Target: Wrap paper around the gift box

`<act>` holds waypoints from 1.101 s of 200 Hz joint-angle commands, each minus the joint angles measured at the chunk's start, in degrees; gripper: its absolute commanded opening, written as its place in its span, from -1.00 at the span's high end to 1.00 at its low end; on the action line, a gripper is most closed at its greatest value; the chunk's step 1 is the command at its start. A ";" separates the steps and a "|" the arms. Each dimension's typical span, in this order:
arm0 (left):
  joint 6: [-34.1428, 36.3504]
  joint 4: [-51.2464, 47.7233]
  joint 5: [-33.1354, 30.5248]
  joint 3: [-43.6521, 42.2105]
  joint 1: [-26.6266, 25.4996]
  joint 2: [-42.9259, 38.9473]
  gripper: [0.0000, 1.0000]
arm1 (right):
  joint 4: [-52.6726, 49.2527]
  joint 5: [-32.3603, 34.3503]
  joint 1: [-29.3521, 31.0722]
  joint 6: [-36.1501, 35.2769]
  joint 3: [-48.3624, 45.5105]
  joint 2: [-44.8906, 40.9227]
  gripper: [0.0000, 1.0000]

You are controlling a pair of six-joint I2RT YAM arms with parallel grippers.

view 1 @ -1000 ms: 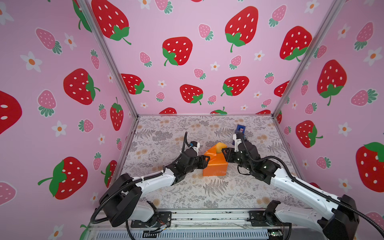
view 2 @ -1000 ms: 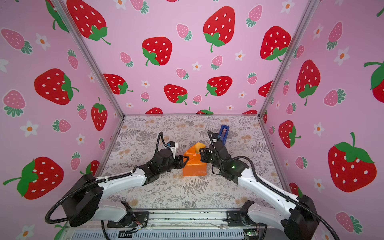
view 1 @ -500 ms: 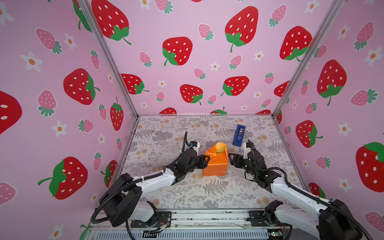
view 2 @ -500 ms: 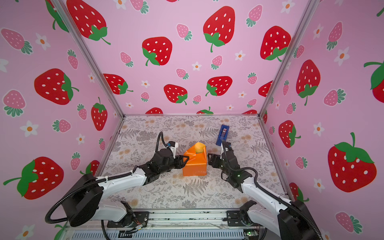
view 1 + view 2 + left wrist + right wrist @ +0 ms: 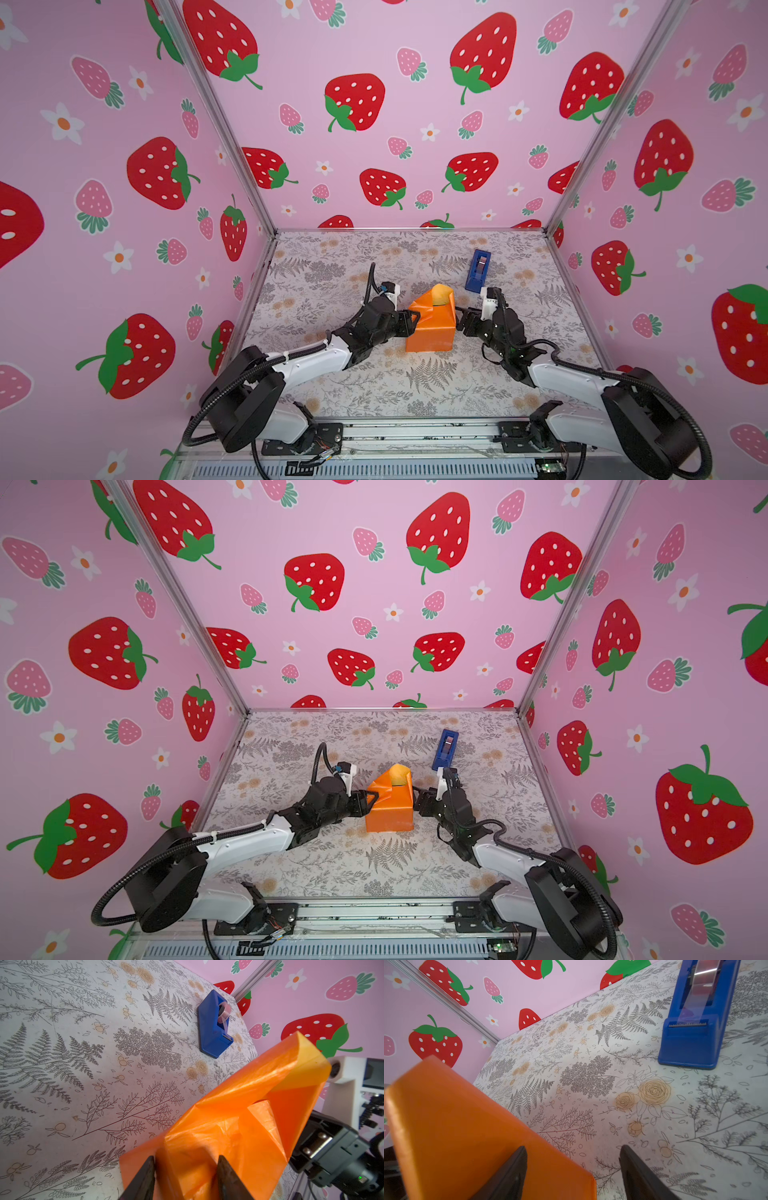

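Note:
The gift box is hidden under the paper (image 5: 430,334) (image 5: 390,812), a glossy orange wrap standing mid-table in both top views. At its far top a loose flap curls up and shows its pale yellow underside (image 5: 307,1064). My left gripper (image 5: 413,320) (image 5: 371,802) (image 5: 185,1159) is part open around a fold of the paper (image 5: 239,1126) at the package's left side. My right gripper (image 5: 459,318) (image 5: 415,798) (image 5: 572,1148) stands open beside the package's right side, one finger in front of the orange paper (image 5: 456,1126), the other over the table.
A blue tape dispenser (image 5: 478,270) (image 5: 445,749) (image 5: 212,1026) (image 5: 695,1028) stands behind and right of the package, close to my right wrist. Pink strawberry-patterned walls enclose the floral table (image 5: 332,266) on three sides.
My right gripper opened, drew back from the package's far top to the right, then came in low beside its right side. The left arm has not moved.

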 commanded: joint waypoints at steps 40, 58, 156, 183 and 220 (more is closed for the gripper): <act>0.75 -9.84 1.23 -0.40 -0.45 3.72 0.03 | 2.36 -2.08 -0.06 0.04 -0.68 -0.80 -0.42; 0.87 -9.98 1.41 -0.19 -0.44 3.83 0.03 | 3.20 -3.58 0.07 0.75 -1.02 0.00 -0.40; 0.90 -10.74 1.33 0.07 -0.44 3.62 0.02 | 0.56 -4.17 1.08 -0.48 -1.30 2.09 -0.38; 0.96 -11.09 1.24 0.14 -0.44 3.63 0.02 | -0.60 -4.20 2.00 -1.77 -0.65 2.15 -0.39; 0.88 -11.27 1.41 0.26 -0.44 3.64 0.01 | -6.68 -3.69 3.12 -3.86 2.44 2.22 -0.49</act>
